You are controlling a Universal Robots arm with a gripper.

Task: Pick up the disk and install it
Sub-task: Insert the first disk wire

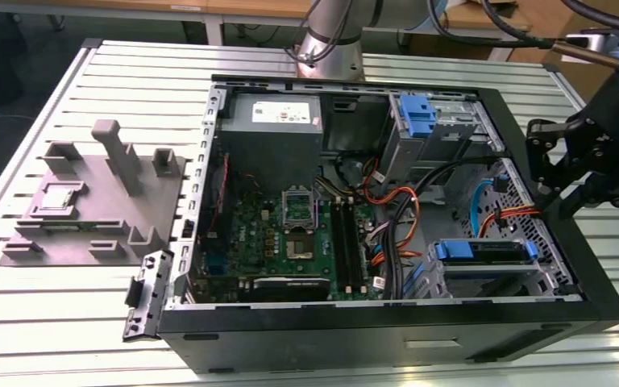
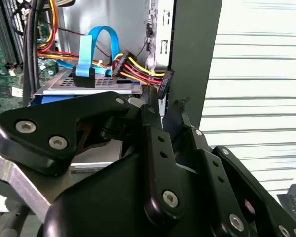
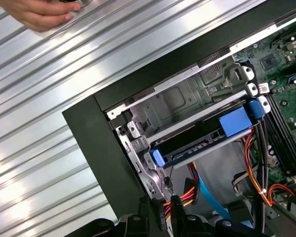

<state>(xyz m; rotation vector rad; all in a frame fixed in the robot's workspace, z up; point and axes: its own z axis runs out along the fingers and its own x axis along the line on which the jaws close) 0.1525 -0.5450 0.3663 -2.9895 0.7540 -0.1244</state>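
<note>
The disk [image 1: 482, 251], a flat drive with blue rails, lies in the lower drive bay at the front corner of the open computer case [image 1: 600, 274], on the exterior view's right. In the first wrist view the disk [image 3: 202, 142] sits in the metal cage, its blue tab facing the motherboard. My gripper [image 1: 543, 173] hangs at the case's right wall, above and behind the disk and apart from it. In both wrist views the gripper [image 2: 162, 109] [image 3: 159, 202] stands open by a narrow gap with nothing held.
Red, yellow and blue cables [image 2: 138, 69] run just ahead of the fingertips. A blue bracket [image 1: 417, 113] sits in the upper bay beside the grey power supply [image 1: 272, 121]. A grey fixture block [image 1: 94, 201] lies left of the case. A person's hand [image 3: 39, 12] rests on the slatted table.
</note>
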